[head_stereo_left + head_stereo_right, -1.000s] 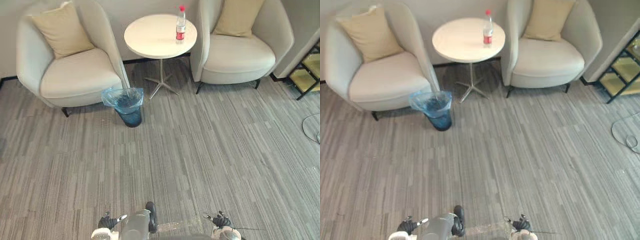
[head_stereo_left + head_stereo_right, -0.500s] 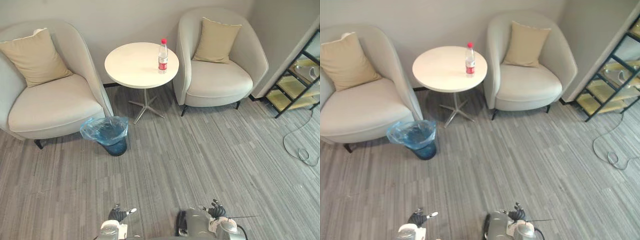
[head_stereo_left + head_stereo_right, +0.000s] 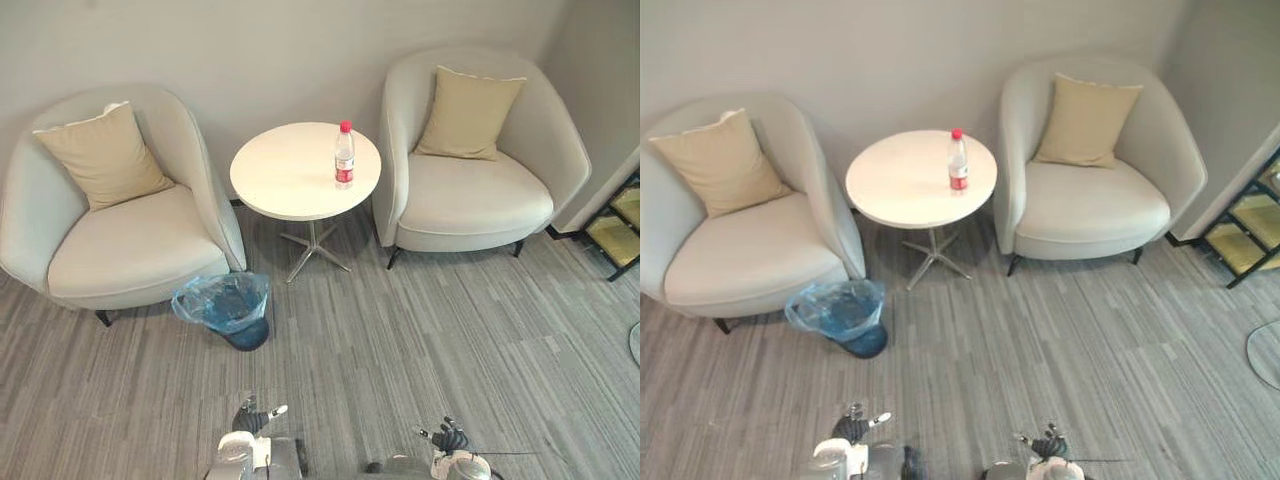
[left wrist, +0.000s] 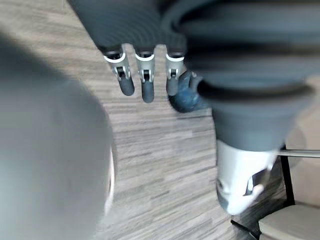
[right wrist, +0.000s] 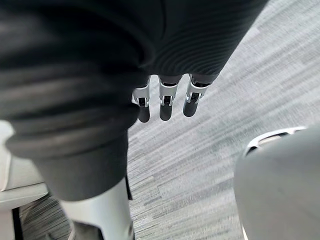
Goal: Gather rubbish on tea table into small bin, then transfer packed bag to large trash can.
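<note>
A clear plastic bottle (image 3: 344, 155) with a red cap and red label stands upright on the round white tea table (image 3: 290, 180), towards its right side. The small bin (image 3: 226, 307), lined with a blue bag, sits on the carpet by the table's front left, against the left armchair. My left hand (image 3: 252, 418) and right hand (image 3: 450, 437) hang low at the near edge, far from the table. In the wrist views the left fingers (image 4: 145, 82) and right fingers (image 5: 166, 100) are straight and hold nothing. The blue bin (image 4: 187, 98) shows past the left fingers.
Two cream armchairs with tan cushions flank the table, one on the left (image 3: 130, 250) and one on the right (image 3: 470, 200). A black shelf frame (image 3: 622, 222) stands at the far right. Grey striped carpet (image 3: 420, 340) lies between me and the table.
The whole picture has shifted, so the camera has moved: the table and chairs now sit lower and more to the right. Bottle and bin keep their places; both hands have moved.
</note>
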